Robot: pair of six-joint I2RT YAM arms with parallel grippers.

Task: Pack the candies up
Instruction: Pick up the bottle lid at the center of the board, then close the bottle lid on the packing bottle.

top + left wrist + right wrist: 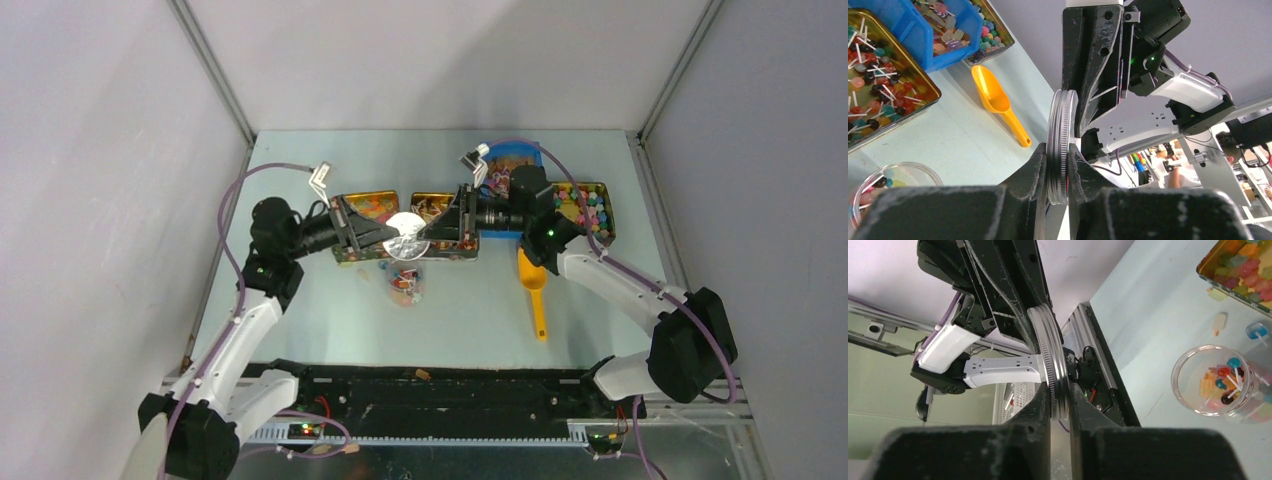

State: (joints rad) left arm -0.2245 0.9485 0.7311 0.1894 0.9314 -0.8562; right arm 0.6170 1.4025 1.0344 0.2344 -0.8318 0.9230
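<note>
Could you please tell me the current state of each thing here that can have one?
silver lid: off the jar, held level in the air
left gripper: shut on the silver lid
right gripper: shut on the silver lid
clear jar: upright, open, partly filled with candies
orange scoop: lying flat, empty
lollipop tin: open, uncovered

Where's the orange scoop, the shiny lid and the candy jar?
orange scoop [530,272]: top view, its bowl.
silver lid [1057,131]: left wrist view, its ridged edge.
candy jar [1174,380]: right wrist view, its left rim.
</note>
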